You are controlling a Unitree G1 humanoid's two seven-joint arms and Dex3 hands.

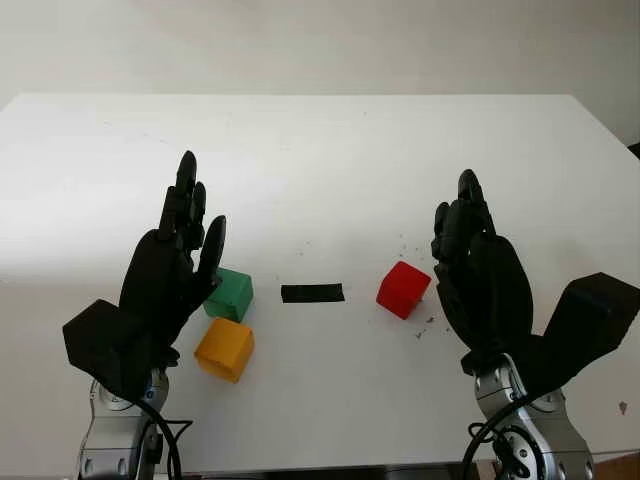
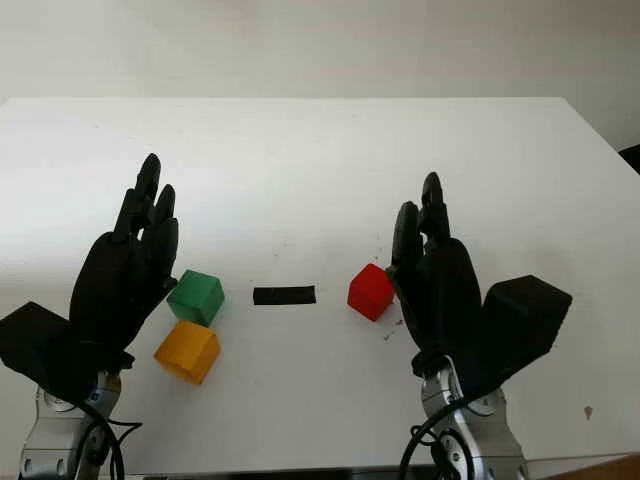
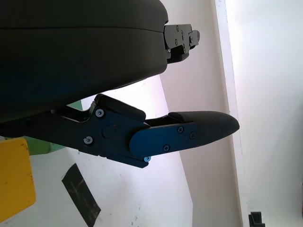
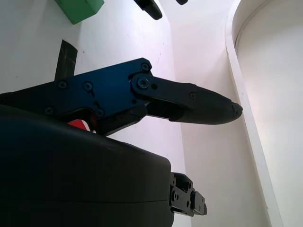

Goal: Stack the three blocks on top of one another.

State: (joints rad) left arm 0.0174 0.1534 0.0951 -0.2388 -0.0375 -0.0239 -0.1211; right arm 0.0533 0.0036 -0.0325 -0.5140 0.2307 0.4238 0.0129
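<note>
On the white table lie a green block (image 1: 230, 294) and a yellow block (image 1: 225, 348) close together at the left, the yellow one nearer me. A red block (image 1: 403, 289) sits at the right of centre. My left hand (image 1: 185, 245) is open, raised just left of the green block, touching nothing. My right hand (image 1: 465, 240) is open too, raised just right of the red block. The left wrist view shows the yellow block (image 3: 14, 179) and a sliver of the green block (image 3: 40, 146). The right wrist view shows the green block (image 4: 79, 8) and a bit of red (image 4: 78, 124).
A strip of black tape (image 1: 312, 293) lies on the table (image 1: 320, 160) between the green and red blocks. Small dark specks are scattered near the red block. The far half of the table is bare white surface.
</note>
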